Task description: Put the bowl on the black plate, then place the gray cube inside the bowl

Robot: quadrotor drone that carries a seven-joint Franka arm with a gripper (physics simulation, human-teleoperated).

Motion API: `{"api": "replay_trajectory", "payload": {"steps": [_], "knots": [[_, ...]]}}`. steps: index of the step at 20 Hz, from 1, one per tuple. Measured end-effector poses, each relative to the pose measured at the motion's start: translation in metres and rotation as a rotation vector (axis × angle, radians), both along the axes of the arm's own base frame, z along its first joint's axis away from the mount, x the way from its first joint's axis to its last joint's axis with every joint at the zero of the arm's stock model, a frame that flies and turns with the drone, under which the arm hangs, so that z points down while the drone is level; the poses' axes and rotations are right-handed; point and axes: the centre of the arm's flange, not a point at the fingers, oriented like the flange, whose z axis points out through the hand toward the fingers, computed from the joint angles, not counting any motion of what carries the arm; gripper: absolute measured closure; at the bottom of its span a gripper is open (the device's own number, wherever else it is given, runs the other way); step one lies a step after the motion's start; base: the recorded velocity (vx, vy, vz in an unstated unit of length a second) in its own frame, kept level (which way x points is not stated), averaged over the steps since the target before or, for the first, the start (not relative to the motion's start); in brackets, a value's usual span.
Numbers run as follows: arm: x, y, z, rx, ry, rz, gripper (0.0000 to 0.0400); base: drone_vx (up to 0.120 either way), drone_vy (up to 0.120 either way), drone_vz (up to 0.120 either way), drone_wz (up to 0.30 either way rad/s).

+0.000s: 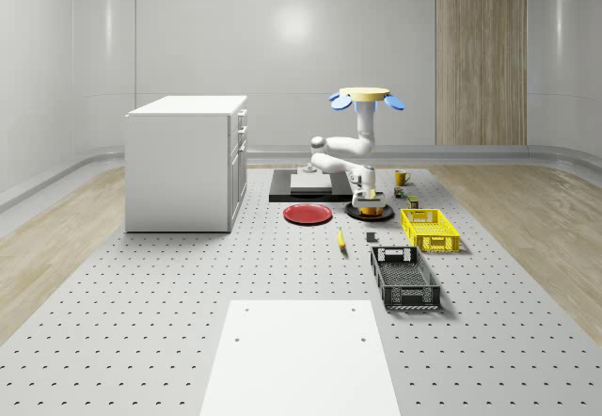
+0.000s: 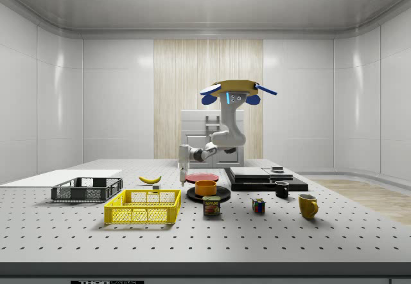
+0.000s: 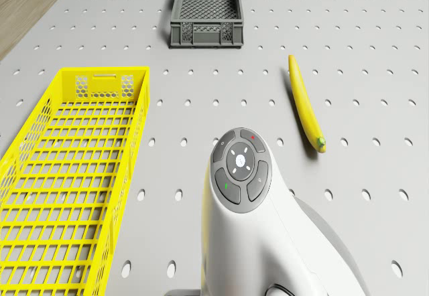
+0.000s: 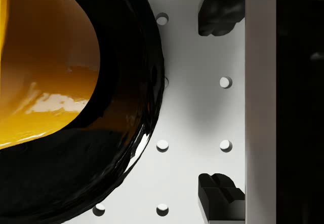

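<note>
**Gripper Position Beside the Loaded Black Plate**

Gripper (image 4: pixel 220 102) fingers (image 4: pixel 220 13) stand apart with nothing between them; we see bare perforated table (image 4: pixel 192 112) in the gap. In the side view the gripper (image 2: pixel 184 166) hangs just to the left of the black plate (image 2: pixel 192 195), slightly above table level. The orange bowl (image 4: pixel 45 72) rests on the black plate (image 4: pixel 126 133), beside the open fingers.

The drone (image 2: pixel 231 91) hovers above the plate area, its arm (image 2: pixel 221 139) bent downward. We cannot identify the gray cube with certainty.

In the whole-scene view, a red plate (image 1: pixel 308 214) lies left of the black plate, a yellow basket (image 1: pixel 429 229) to its right, and a banana (image 1: pixel 340 239) and a dark crate (image 1: pixel 403 278) nearer the camera.
</note>
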Motion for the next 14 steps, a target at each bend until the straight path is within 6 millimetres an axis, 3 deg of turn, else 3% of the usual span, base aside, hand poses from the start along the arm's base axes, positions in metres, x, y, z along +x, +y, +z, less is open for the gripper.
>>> {"api": "replay_trajectory", "payload": {"steps": [6,10,14], "knots": [[0.0,0.0,0.0,0.0,0.0,0.0,0.0,0.12,0.0,-0.113,0.0],[0.0,0.0,0.0,0.0,0.0,0.0,0.0,0.12,0.0,0.0,0.0],[0.0,0.0,0.0,0.0,0.0,0.0,0.0,0.12,-0.11,0.0,0.0]]}}
